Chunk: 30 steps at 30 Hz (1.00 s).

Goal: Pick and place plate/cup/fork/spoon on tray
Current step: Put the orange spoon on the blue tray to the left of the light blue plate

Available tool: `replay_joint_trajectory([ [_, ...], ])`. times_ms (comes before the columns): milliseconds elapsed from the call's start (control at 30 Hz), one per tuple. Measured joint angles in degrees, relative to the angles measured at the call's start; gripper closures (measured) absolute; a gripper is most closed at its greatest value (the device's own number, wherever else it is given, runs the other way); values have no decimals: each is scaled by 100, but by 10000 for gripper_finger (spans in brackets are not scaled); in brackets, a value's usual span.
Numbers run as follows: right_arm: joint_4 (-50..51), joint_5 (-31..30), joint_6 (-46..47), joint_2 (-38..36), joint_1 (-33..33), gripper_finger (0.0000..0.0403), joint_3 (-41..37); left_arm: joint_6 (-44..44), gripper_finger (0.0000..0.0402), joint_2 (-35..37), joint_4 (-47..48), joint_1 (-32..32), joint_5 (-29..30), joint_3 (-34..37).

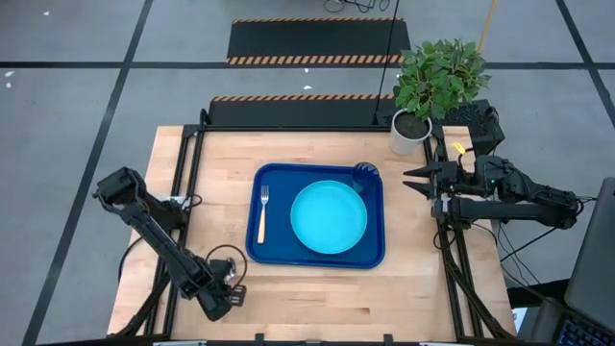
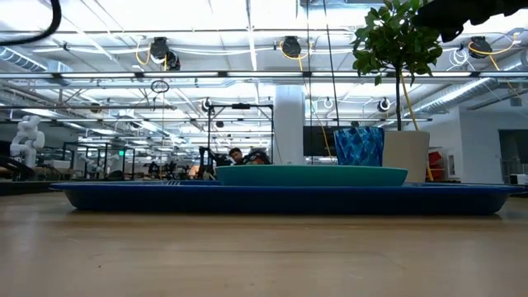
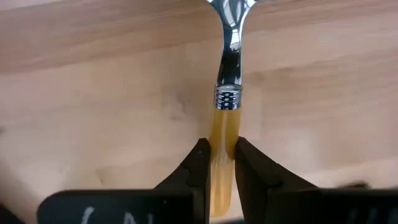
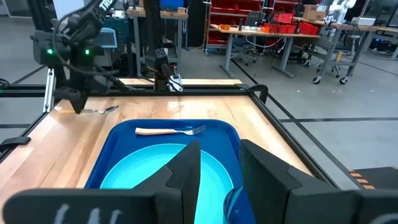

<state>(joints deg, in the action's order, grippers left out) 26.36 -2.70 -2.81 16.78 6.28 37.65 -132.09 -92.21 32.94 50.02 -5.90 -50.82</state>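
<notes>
Wooden table; left gripper clamps spoon; writing unreadable.

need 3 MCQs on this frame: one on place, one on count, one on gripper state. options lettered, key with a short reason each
1. Where is the fork?
A. on the tray, left of the plate
B. on the bare table
C. on top of the plate

2. How many of the four tableware items are on the tray?
A. one
B. three
C. four

3. What is the left gripper doing?
A. hanging open above the plate
B. closed on the spoon handle
C. gripping the cup

Key:
1 A: the high view shows the fork lying on the tray floor beside the plate.
2 B: plate, cup and fork sit on the tray; the spoon is held over the wood off its left side.
3 B: the left wrist view shows both fingers pressed against the orange handle.
</notes>
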Motion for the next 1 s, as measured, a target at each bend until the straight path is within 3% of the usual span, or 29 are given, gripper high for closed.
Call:
replay_joint_trajectory([
  [333, -11, 0, 2, 0, 1, 296, 0, 523, 357, 249, 1521, -841, -150, -713],
  [733, -128, 4, 52, 1, -1, 296, 0, 3303, 357, 252, 1817, -3350, -205, -877],
  [1000, -125, 4, 40, 0, -1, 296, 0, 4279, 357, 254, 1719, -4602, -408, -877],
])
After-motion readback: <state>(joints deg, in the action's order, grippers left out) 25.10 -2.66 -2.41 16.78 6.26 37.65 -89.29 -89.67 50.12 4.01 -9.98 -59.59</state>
